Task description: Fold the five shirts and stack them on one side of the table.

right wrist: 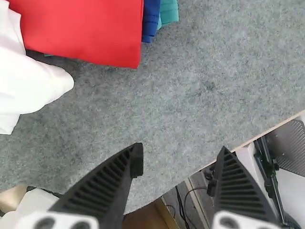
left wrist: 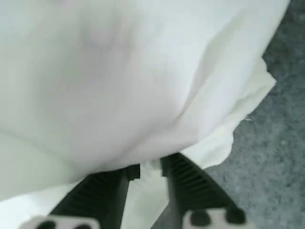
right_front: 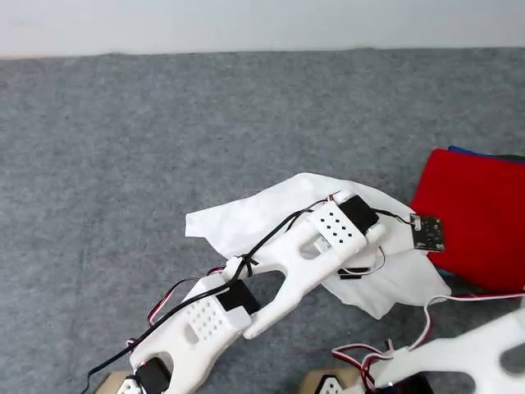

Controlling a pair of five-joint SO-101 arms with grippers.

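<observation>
White shirt point(left wrist: 119, 86) edge pinched in closed left gripper point(left wrist: 150, 169); right gripper point(right wrist: 178, 162) held open above table point(right wrist: 190, 95); folded stack point(right_front: 476, 217) touched at shirt's right.

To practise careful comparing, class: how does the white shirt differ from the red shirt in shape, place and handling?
Shape: the white shirt lies rumpled and spread out; the red shirt is folded into a flat rectangle.
Place: the white shirt lies directly on the grey table; the red shirt tops a stack over the blue shirt and the teal shirt.
Handling: the left gripper pinches the white shirt; no gripper touches the red shirt.
Both are plain-coloured.
</observation>
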